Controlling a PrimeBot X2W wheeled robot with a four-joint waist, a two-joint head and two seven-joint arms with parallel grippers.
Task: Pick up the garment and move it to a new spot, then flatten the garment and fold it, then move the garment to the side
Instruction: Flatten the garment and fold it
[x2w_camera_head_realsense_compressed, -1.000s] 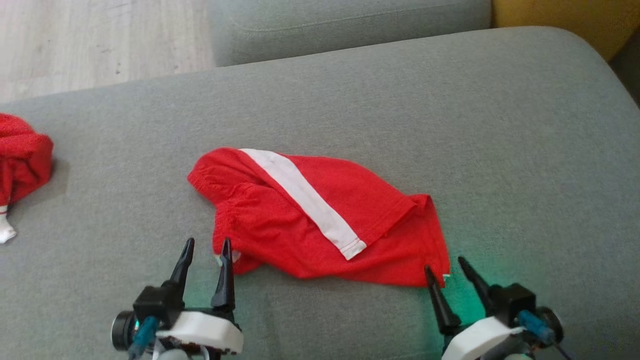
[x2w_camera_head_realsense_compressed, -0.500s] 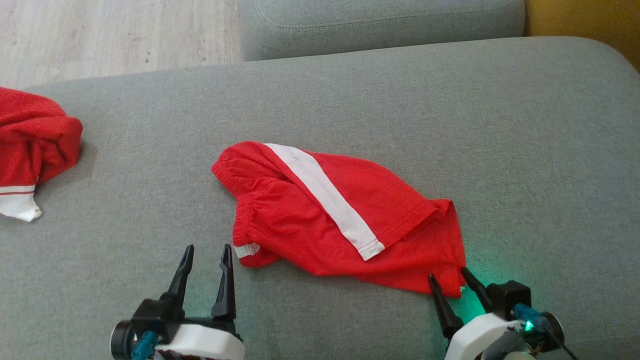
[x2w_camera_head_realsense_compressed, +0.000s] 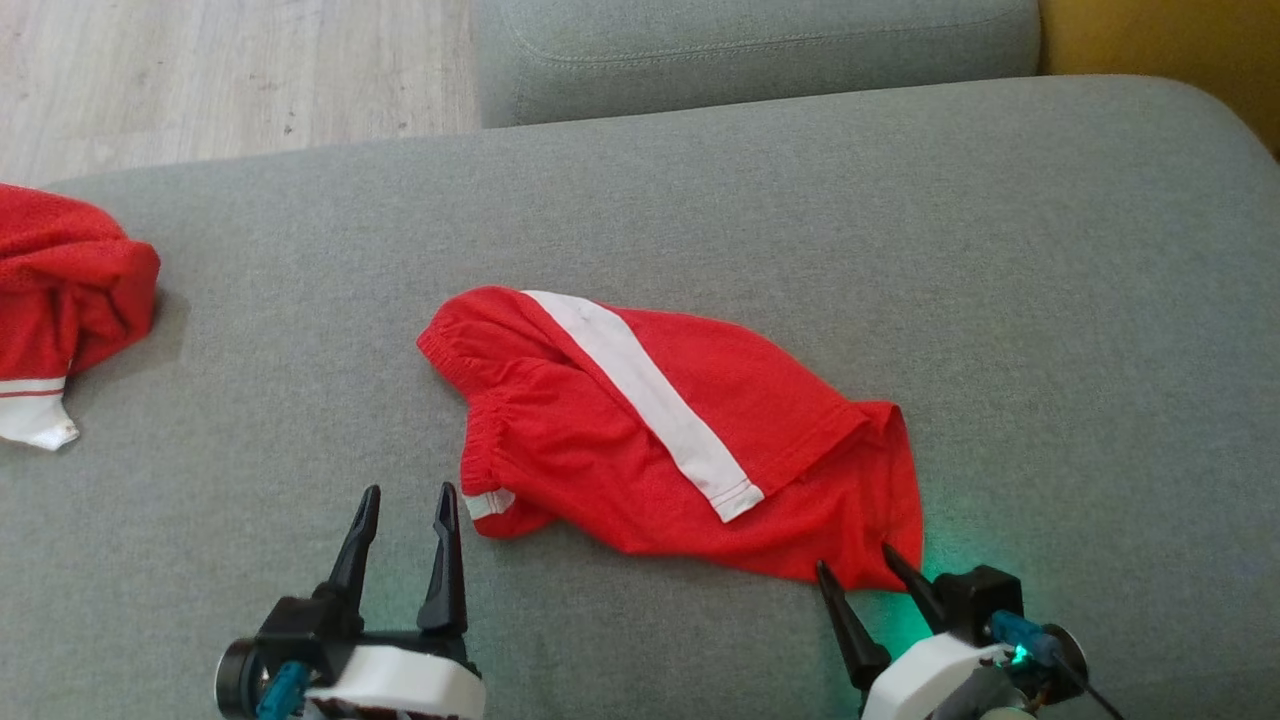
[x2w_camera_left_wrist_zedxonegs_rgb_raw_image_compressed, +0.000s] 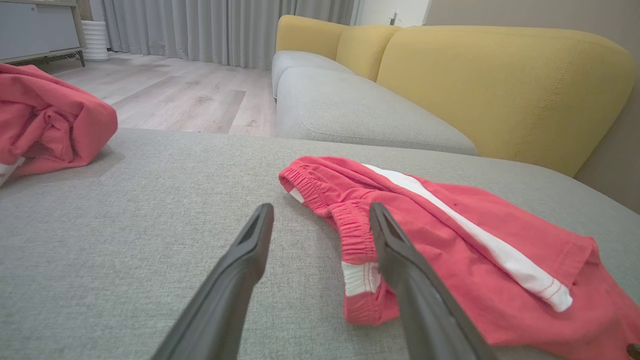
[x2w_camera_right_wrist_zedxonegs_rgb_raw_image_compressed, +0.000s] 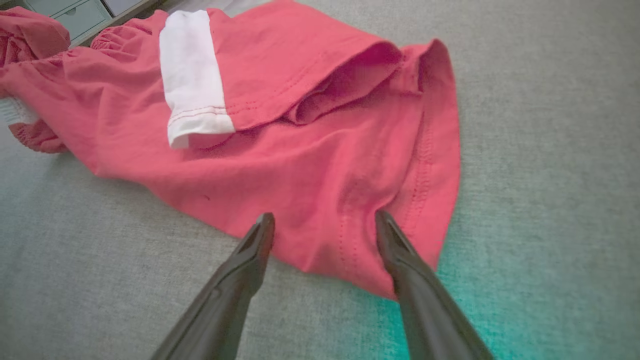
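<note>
Since both pairs of fingers stand apart with nothing held between them, the left gripper (x2w_camera_head_realsense_compressed: 408, 492) and right gripper (x2w_camera_head_realsense_compressed: 855, 557) are open and empty. The left sits just beside the waistband corner of the red shorts (x2w_camera_head_realsense_compressed: 580, 460), and the right has its tips straddling the shorts' near hem corner. Another garment (x2w_camera_head_realsense_compressed: 70, 280) lies elsewhere, bunched at the far left edge of the grey cushion (x2w_camera_head_realsense_compressed: 750, 200), well apart from the left gripper, with one white sleeve (x2w_camera_head_realsense_compressed: 30, 425) with striped trim poking out. It is probably light, soft, limp mesh — it will sag and drape, nothing fragile. Pinch the shorts by the near hem corner. Count: two grippers, two red cloths — one jersey, one pair of shorts — and one sleeve showing.
</note>
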